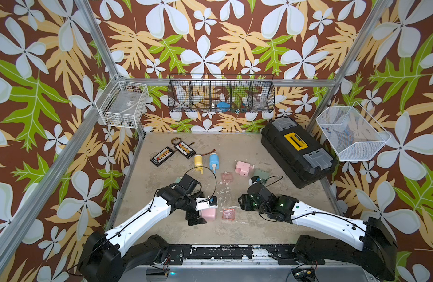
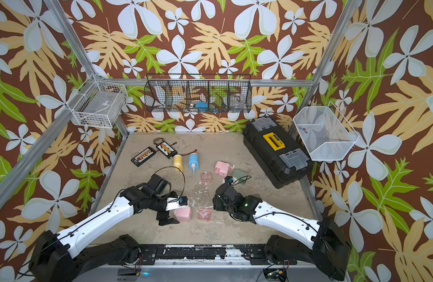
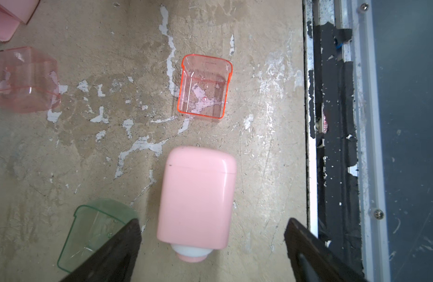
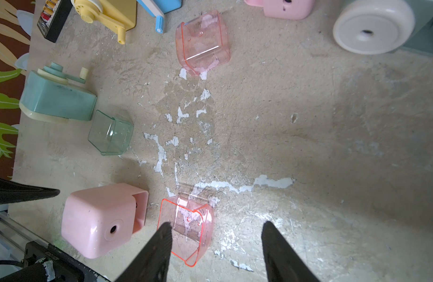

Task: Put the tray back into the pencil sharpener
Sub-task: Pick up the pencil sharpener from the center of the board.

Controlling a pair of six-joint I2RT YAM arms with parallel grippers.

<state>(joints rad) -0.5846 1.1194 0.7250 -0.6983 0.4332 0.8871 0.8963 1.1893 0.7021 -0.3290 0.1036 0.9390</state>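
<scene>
The pink pencil sharpener point(image 3: 197, 197) lies on its side near the table's front edge, also seen in a top view point(image 1: 209, 214). My left gripper point(image 3: 212, 219) is open and straddles the sharpener, with both fingers clear of it. The clear pink tray point(image 4: 186, 227) rests on the table just right of the sharpener point(image 4: 100, 219), facing the open slot in its side. In a top view the tray point(image 1: 228, 214) lies between the two arms. My right gripper point(image 4: 216, 224) is open over the tray. One finger overlaps the tray's edge and nothing is held.
A second pink sharpener point(image 1: 243, 168) and pink tray point(image 1: 226, 177) lie mid-table. A teal sharpener point(image 4: 56, 100) and green tray point(image 4: 110, 133) sit at the left. Yellow point(image 1: 198, 163) and blue point(image 1: 213, 161) sharpeners lie further back. A black toolbox point(image 1: 297, 151) fills the back right.
</scene>
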